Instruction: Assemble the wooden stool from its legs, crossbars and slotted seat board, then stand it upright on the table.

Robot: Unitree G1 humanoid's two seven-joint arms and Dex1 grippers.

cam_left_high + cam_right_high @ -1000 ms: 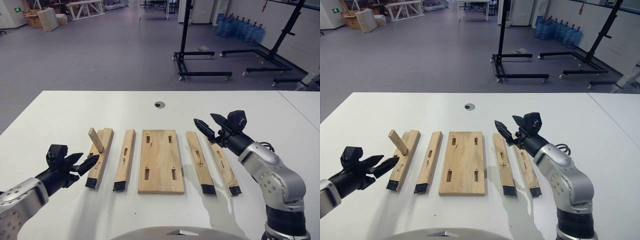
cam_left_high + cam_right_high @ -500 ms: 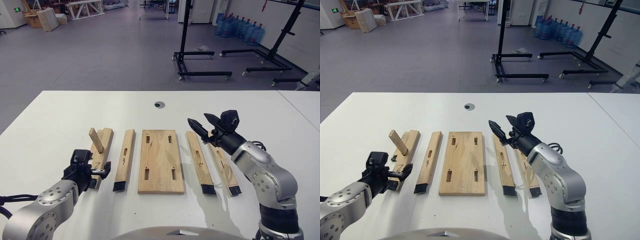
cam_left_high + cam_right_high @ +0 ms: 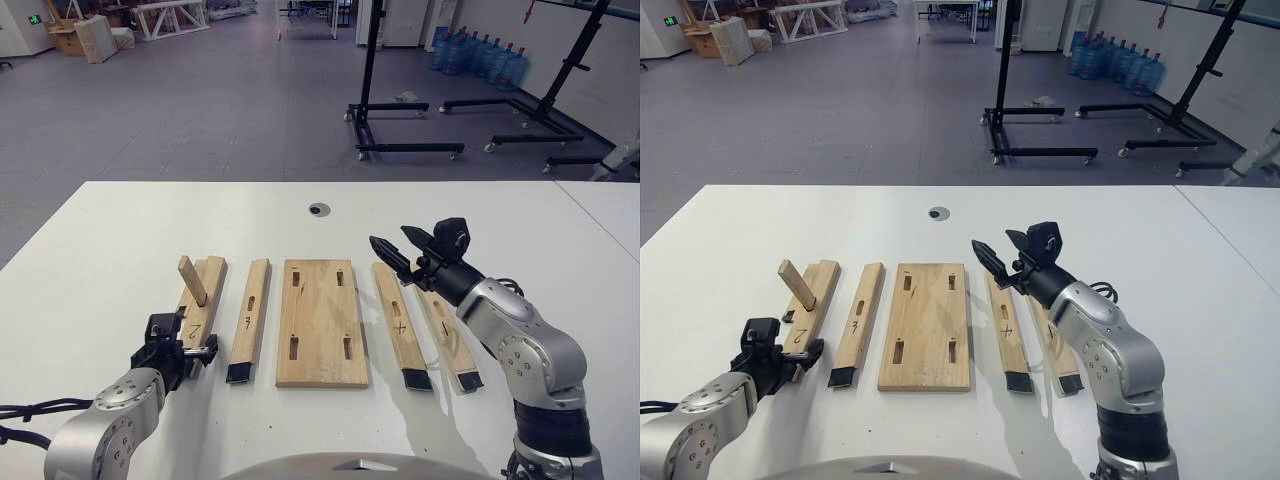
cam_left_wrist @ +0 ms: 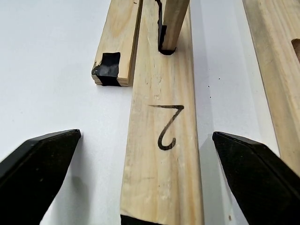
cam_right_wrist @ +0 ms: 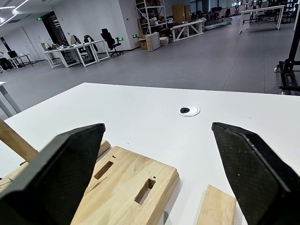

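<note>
Left jaws astride flat wooden leg point(image 4: 161, 154)

Lying on the counter point(image 3: 120, 230): one slotted board point(image 3: 322, 322), four long legs point(image 3: 207, 300) point(image 3: 250, 318) point(image 3: 398, 322) point(image 3: 455, 355), one shorter black-tipped piece point(image 4: 117, 42); standing in one leg, one stick point(image 3: 192, 280).

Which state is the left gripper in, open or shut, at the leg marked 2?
Open. The left gripper has its two black fingers wide apart in the left wrist view, one each side of the leg marked 2.
</note>
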